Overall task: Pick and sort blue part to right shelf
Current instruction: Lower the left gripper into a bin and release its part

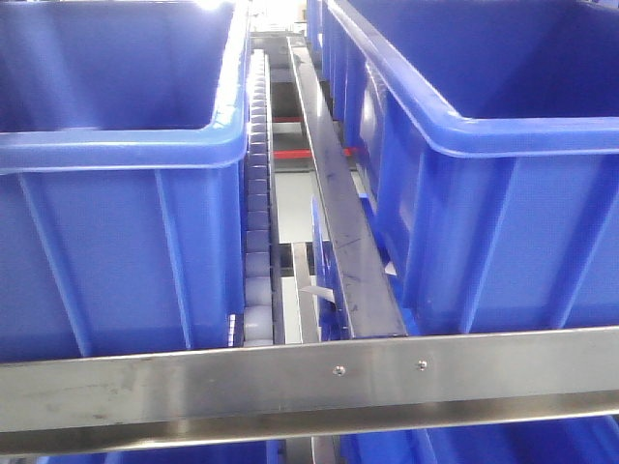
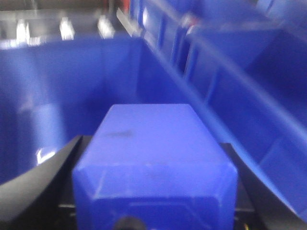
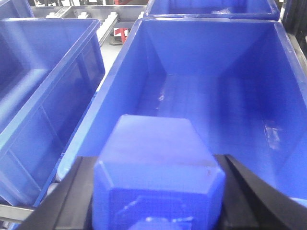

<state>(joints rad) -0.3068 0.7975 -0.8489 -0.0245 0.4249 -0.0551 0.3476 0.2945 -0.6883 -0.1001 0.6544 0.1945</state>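
In the left wrist view a blue part (image 2: 148, 129), a faceted block with a rounded notch, is clamped between the black fingers (image 2: 38, 187) of my left gripper (image 2: 152, 153). It hangs over the inside of a deep blue bin (image 2: 57, 86); the picture is blurred. In the right wrist view my right gripper (image 3: 154, 163) is shut on a second blue part (image 3: 153, 143), over the near rim of a large blue bin (image 3: 216, 86). The front view shows the right shelf's steel front rail (image 1: 309, 377), with neither gripper in sight.
Two large rimmed blue bins (image 1: 116, 232) (image 1: 503, 193) stand on the rack. Between them run a white roller track (image 1: 256, 193) and a steel divider bar (image 1: 334, 203). More blue bins (image 3: 38, 72) flank the one under my right gripper.
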